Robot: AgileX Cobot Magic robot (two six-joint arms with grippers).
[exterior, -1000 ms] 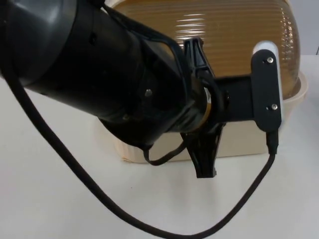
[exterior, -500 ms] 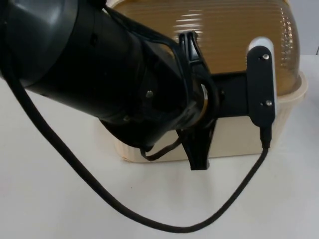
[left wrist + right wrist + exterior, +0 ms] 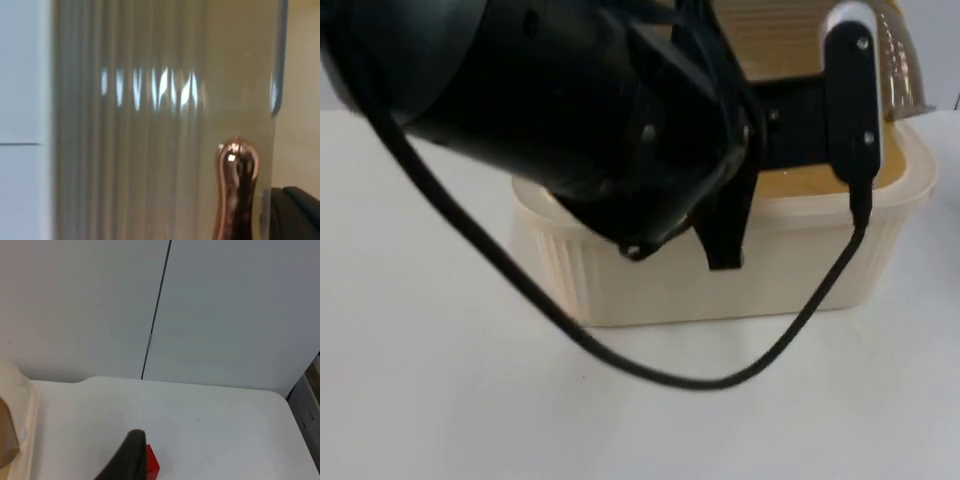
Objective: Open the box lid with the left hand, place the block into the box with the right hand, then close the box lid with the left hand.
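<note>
Left arm is looming over the cream ribbed box point(image 3: 720, 280) on the white table point(image 3: 440, 400). Amber, ridged translucent lid point(image 3: 775, 30) is being raised at the box's rear. Left gripper point(image 3: 250, 200) is lifting the lid at its shiny copper knob point(image 3: 235, 180); finger state unreadable. Right gripper point(image 3: 127, 460) is waiting high above the table; whether it grips the red block point(image 3: 152, 465) is unclear.
</note>
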